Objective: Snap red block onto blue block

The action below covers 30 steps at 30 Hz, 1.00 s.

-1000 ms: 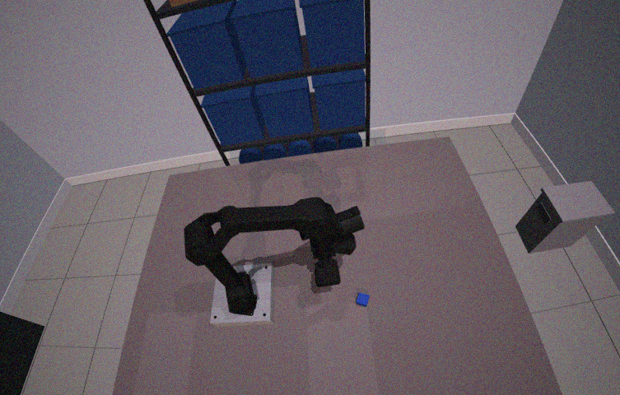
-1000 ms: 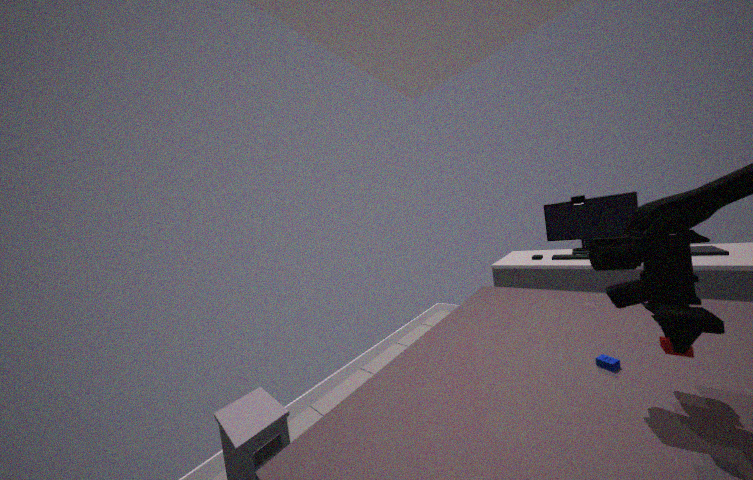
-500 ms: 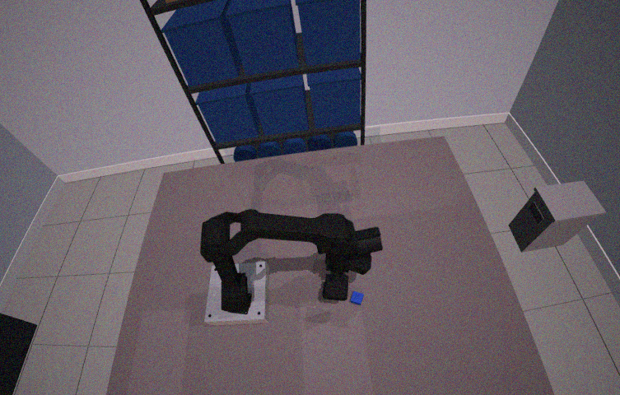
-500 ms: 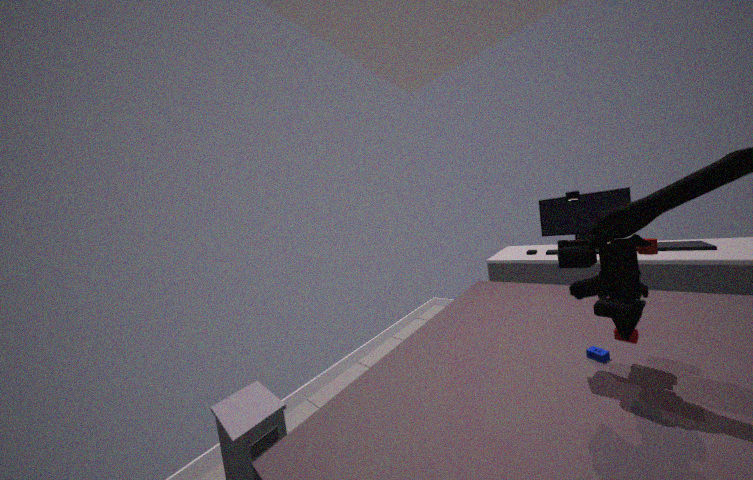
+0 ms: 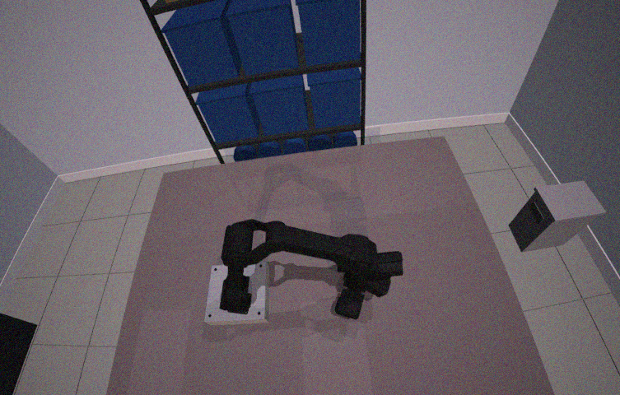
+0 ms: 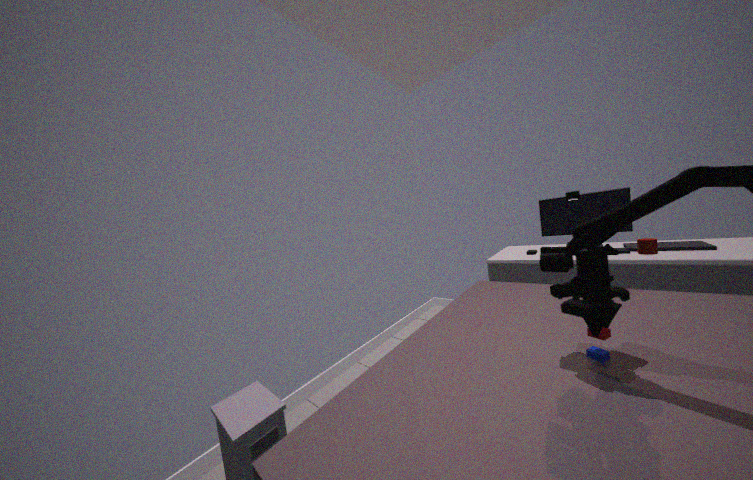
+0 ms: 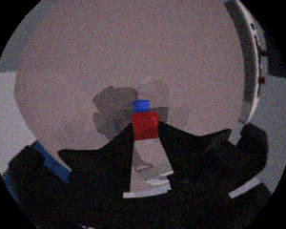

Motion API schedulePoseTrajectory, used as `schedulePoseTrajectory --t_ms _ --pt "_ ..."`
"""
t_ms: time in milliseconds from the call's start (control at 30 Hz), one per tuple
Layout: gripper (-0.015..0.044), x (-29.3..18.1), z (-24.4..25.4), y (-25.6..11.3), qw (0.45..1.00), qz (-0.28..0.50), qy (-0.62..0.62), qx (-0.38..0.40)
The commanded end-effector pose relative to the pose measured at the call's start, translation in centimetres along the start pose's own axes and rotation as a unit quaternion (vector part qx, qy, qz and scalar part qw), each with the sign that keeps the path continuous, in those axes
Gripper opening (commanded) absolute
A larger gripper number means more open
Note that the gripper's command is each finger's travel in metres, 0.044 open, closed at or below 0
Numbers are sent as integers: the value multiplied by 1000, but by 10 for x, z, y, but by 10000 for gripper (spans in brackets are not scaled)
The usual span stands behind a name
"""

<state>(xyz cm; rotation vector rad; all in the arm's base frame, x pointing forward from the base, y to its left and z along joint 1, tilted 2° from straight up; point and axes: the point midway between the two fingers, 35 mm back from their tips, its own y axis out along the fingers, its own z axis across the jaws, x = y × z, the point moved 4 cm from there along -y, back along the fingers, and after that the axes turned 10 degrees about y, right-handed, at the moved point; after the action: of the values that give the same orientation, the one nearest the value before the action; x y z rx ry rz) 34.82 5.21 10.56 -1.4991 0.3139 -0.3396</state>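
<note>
Block red, other block blue. Arm solid black. Base plate whitish, dark dots at corners. Work surface dusky pink. Rack dark, bins blue. Floor pale grey, dark line grid. Desk top white, small box on it orange-red.
</note>
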Motion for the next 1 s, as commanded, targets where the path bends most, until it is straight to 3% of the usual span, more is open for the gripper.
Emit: schedulePoseTrajectory --t_ms 0,233,967 --pt "0 8 0 1 1000 -4 13 4" --pt "0 4 0 22 1000 -4 13 4" --pt "0 6 0 38 1000 -4 13 4"
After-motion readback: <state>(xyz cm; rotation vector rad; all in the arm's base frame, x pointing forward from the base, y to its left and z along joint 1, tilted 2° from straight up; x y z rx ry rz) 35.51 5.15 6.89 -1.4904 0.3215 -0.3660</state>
